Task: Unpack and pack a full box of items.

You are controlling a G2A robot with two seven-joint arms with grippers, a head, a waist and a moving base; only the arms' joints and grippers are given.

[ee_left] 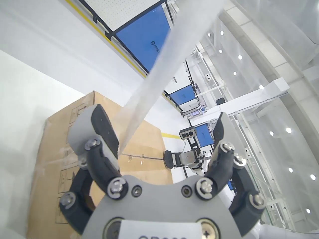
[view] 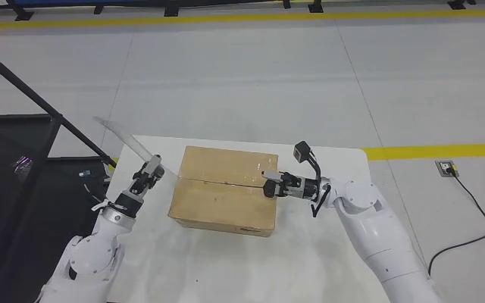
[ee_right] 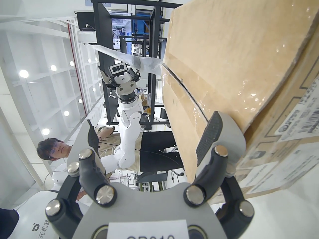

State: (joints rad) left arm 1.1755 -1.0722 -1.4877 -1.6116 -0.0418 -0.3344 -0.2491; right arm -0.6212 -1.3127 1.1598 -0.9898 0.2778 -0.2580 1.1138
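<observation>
A closed cardboard box (view: 223, 193) sits in the middle of the white table (view: 326, 257), its top seam running left to right. A long strip of clear tape (view: 121, 135) rises from the box's left end and slants up and away to the left. My left gripper (view: 154, 168) is at that end, open, and the tape strip (ee_left: 174, 50) runs past one of its fingers (ee_left: 104, 130). My right gripper (view: 267, 185) is at the box's right end by the seam, open, one finger (ee_right: 211, 135) lying over the box top (ee_right: 224, 38). Across the box it sees the tape strip (ee_right: 119, 55) and my left gripper (ee_right: 122, 75).
A black frame and dark bin (view: 30, 163) stand close to the table's left side. Bare table lies in front of the box and to its right. Beyond the table's far edge there is open floor.
</observation>
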